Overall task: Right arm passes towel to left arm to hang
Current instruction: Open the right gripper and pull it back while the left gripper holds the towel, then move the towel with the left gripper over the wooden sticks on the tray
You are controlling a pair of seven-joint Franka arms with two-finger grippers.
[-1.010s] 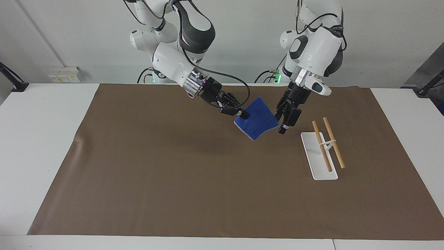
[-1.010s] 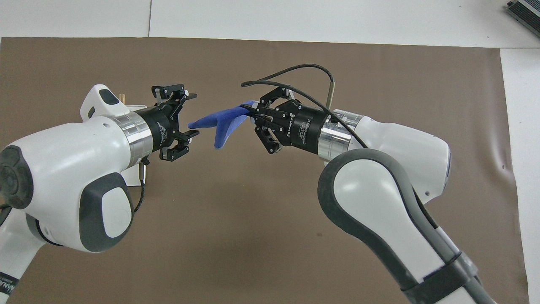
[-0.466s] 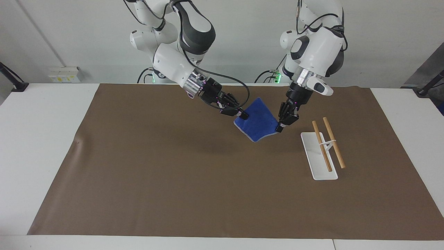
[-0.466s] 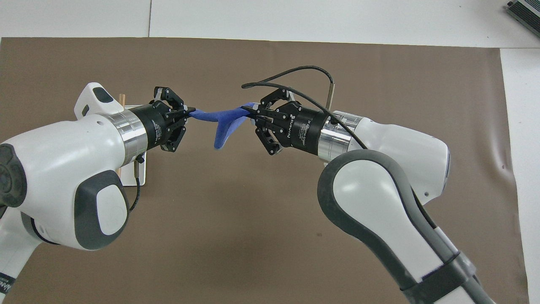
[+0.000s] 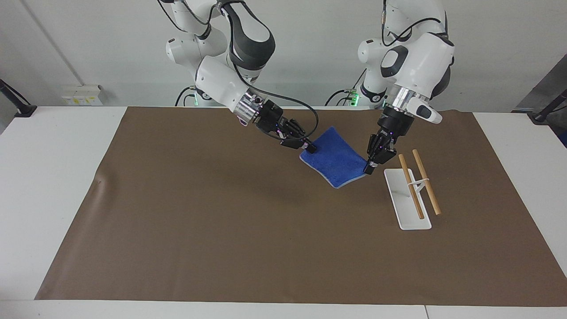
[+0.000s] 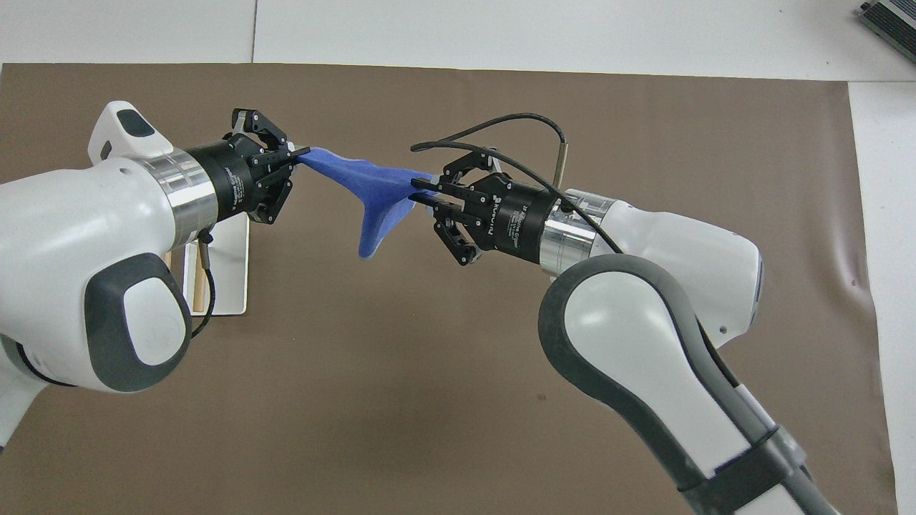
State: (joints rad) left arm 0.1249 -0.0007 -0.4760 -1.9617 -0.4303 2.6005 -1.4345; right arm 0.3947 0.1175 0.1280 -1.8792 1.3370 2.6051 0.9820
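The blue towel (image 5: 336, 161) hangs stretched in the air over the brown mat, between both grippers. The left gripper (image 5: 367, 168) is shut on the towel corner closest to the rack, its fingertips pinching the cloth (image 6: 299, 151). The right gripper (image 5: 311, 148) is at the towel's other end. In the overhead view its fingertips (image 6: 422, 193) stand slightly apart, and the towel (image 6: 372, 189) still reaches in between them. The towel's middle sags toward the mat.
A white rack base (image 5: 407, 199) carrying two wooden rods (image 5: 418, 181) stands on the brown mat (image 5: 221, 221) toward the left arm's end; the left arm partly covers the rack base (image 6: 222, 272) from above. A black cable (image 6: 515, 118) loops over the right wrist.
The left gripper closed on the towel's free corner, then drew it toward the rack, pulling the cloth taut. The right gripper's fingertips have just parted; that arm stayed put.
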